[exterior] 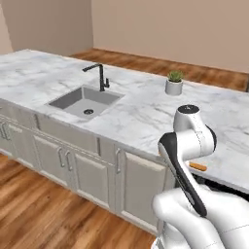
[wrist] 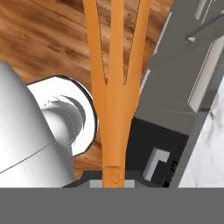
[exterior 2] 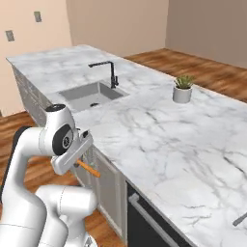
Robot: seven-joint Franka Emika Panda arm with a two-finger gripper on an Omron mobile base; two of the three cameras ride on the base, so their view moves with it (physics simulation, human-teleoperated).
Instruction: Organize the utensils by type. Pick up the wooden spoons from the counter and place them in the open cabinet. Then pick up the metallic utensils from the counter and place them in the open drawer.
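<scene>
My gripper (wrist: 114, 178) is shut on the handle end of a matte orange-brown wooden fork (wrist: 116, 87), one of the wooden spoons. Its three prongs point away from the hand, over wood floor and the grey base units. From the right base view the gripper (exterior 2: 78, 162) hangs low in front of the counter (exterior 2: 159, 140), with the fork (exterior 2: 89, 169) sticking out below the counter edge. In the left base view a short piece of the fork (exterior: 198, 166) shows beside my forearm. A slim grey utensil end (exterior 2: 240, 219) lies on the marble at the far right. The other wooden spoons, the cabinet and drawer are out of view.
A sink (exterior: 85, 101) with a black tap (exterior: 101, 77) is set in the counter (exterior: 141, 112). A small potted plant (exterior 2: 183, 89) stands farther back. Base unit doors (exterior: 90, 177) with steel handles run below. A dark appliance front (exterior 2: 144, 214) sits under the counter.
</scene>
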